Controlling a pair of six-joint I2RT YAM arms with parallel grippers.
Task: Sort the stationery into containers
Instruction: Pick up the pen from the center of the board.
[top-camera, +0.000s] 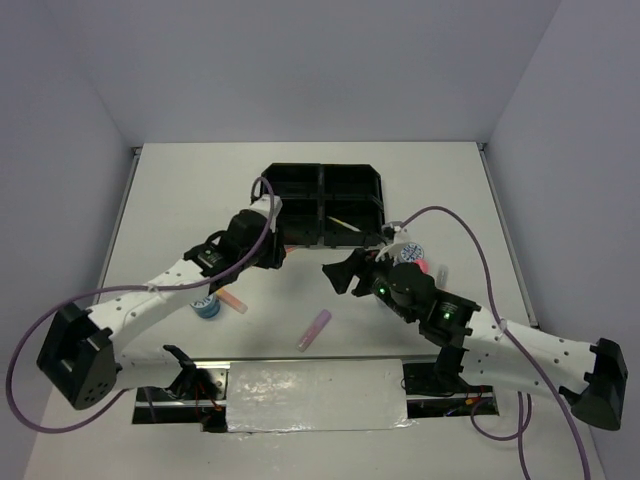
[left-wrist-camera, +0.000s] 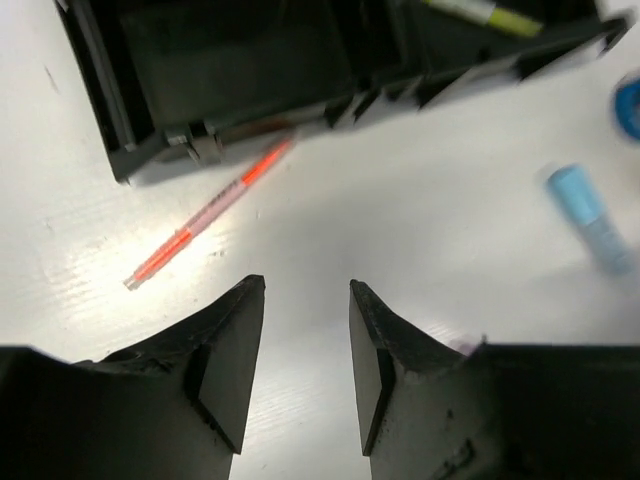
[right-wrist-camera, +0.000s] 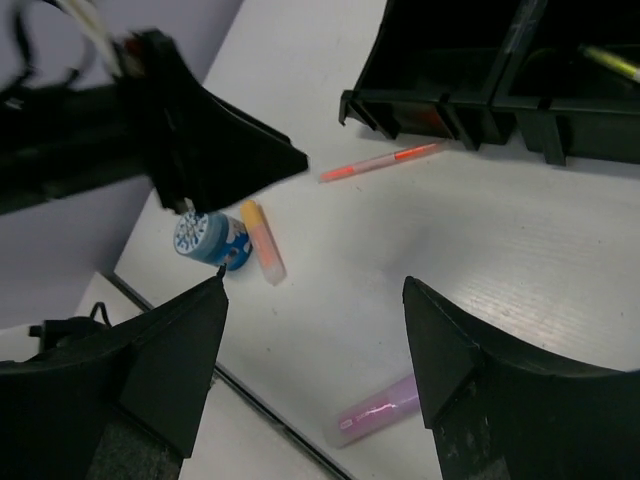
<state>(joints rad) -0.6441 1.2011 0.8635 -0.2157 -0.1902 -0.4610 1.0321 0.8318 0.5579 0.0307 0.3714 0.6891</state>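
The wrist views clearly show the pink pen (left-wrist-camera: 210, 212), which lies on the bench (left-wrist-camera: 330, 200) just outside the tray's (left-wrist-camera: 250, 60) near wall. From above, the left end effector (top-camera: 282, 254) hides part of it. That end effector is partly open and empty. The right end effector (right-wrist-camera: 312, 300) is wide open and also empty. A purple marker (right-wrist-camera: 380, 408) lies well in front of the tray. A yellow pen (top-camera: 345, 225) lies in the tray's near right compartment. A tape roll (right-wrist-camera: 205, 238) and an orange marker (right-wrist-camera: 262, 240) sit side by side, front-left of the tray.

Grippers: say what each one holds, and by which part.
Nothing is held. The left gripper and the right gripper both stand open and empty above the table.
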